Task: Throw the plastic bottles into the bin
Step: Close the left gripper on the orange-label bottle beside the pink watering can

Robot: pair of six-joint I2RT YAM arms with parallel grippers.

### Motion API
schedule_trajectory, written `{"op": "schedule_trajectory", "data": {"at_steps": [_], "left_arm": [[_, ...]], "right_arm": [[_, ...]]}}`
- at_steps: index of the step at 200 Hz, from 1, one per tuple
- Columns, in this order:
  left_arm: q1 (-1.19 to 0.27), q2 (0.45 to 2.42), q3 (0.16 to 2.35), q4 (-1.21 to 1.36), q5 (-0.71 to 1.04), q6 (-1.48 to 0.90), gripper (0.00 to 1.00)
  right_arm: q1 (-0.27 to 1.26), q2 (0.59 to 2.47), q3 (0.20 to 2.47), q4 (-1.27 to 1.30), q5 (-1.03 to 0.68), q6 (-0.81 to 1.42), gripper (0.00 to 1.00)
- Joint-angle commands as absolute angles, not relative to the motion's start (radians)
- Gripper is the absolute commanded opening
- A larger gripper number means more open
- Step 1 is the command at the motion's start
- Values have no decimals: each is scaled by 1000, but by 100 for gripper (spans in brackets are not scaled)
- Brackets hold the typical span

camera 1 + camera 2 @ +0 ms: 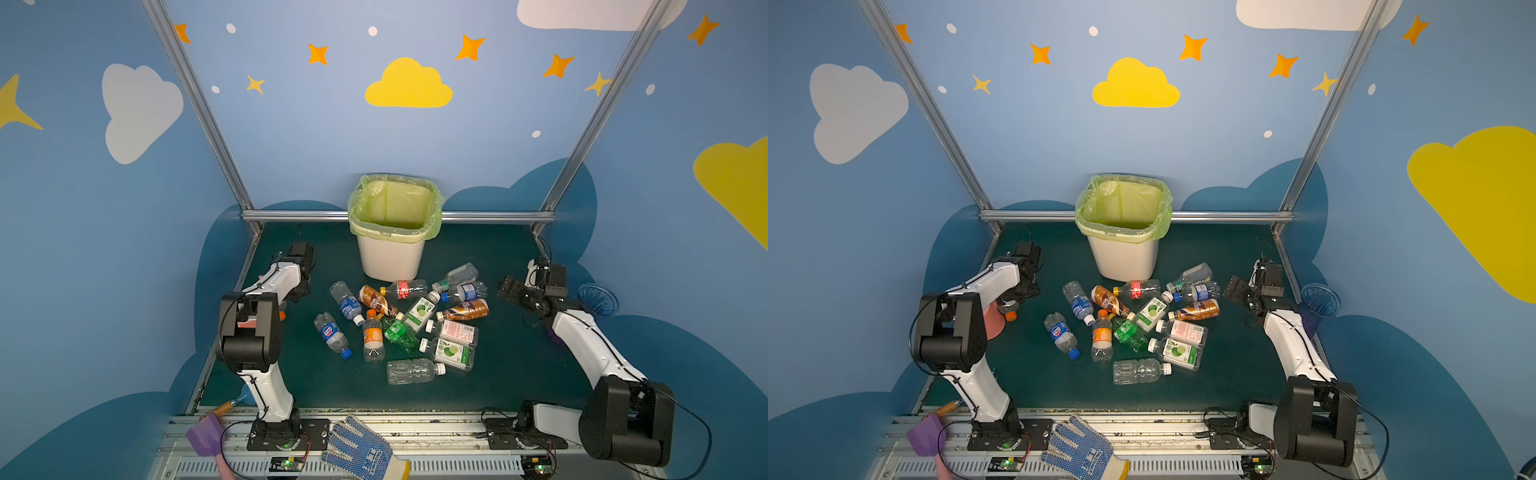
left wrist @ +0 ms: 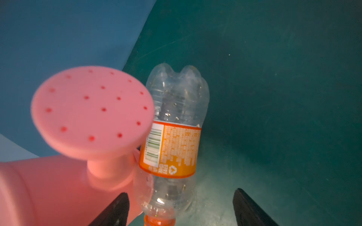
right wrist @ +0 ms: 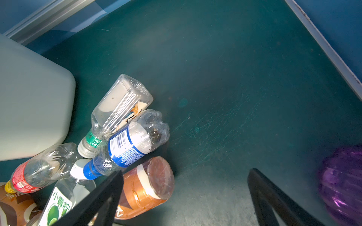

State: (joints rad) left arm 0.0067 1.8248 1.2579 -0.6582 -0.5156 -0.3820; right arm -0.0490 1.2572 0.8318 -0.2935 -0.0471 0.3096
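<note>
Several plastic bottles lie in a heap on the green mat in front of the bin, a white bin lined with a yellow-green bag. One clear bottle with an orange label lies apart at the left, against a pink watering can. My left gripper is open, with its jaws on either side of that bottle's neck end and a gap on one side. My right gripper hangs open beside the heap, next to a brown bottle and a blue-labelled one.
A purple-blue ribbed vase stands at the mat's right edge, close to my right arm. A blue-dotted glove and a purple scoop lie on the front rail. Aluminium posts frame the back corners.
</note>
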Motion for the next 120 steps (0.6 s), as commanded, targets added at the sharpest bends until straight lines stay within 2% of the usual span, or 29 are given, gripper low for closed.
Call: {"op": "schedule_trajectory", "data": {"at_steps": [1,120], "left_arm": [[21,1854,1283,-655,-515,-385,83],[36,1950,1358,-630,-484,-332,84]], "right_arm": [[-55,1256,823,-305,-35,296,98],[-60,1252,816,-319,-28,299,98]]}}
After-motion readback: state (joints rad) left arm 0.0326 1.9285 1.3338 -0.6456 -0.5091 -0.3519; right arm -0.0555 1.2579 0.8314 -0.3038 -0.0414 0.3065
